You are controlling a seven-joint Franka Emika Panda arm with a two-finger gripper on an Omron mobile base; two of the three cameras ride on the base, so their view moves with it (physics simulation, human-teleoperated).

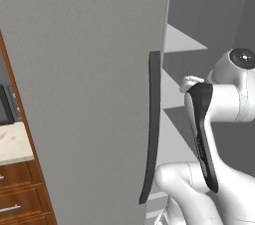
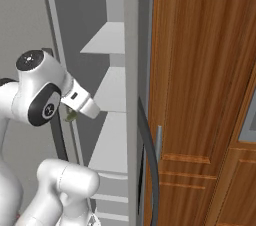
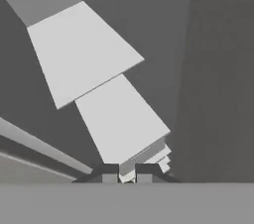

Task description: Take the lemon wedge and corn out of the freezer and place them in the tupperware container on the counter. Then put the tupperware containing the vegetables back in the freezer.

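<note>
While the freezer (image 1: 89, 94) stands with its flat grey door swung open, the white arm reaches past the door's free edge into the compartment, and the jaws (image 3: 123, 177) point down along the stack of pale grey shelves (image 3: 82, 49). Two small dark fingertips (image 3: 110, 175) rise close together with only a narrow gap between them, and they hold a small greenish object. Directly ahead of the jaws lie two bare shelf boards, one beyond the other, with a few thin stepped ledges (image 3: 149, 158) just in front of the tips. To one side of the jaws runs the dark inner wall of the freezer. A long dark curved handle (image 1: 152, 129) runs down the door face near its edge, beside the arm. Far off to the side of the jaws, past the door, a corner of the cream speckled surface (image 1: 14, 142) shows above brown drawers (image 1: 17, 194). On the other side stand tall wooden cabinets (image 2: 205, 95).
</note>
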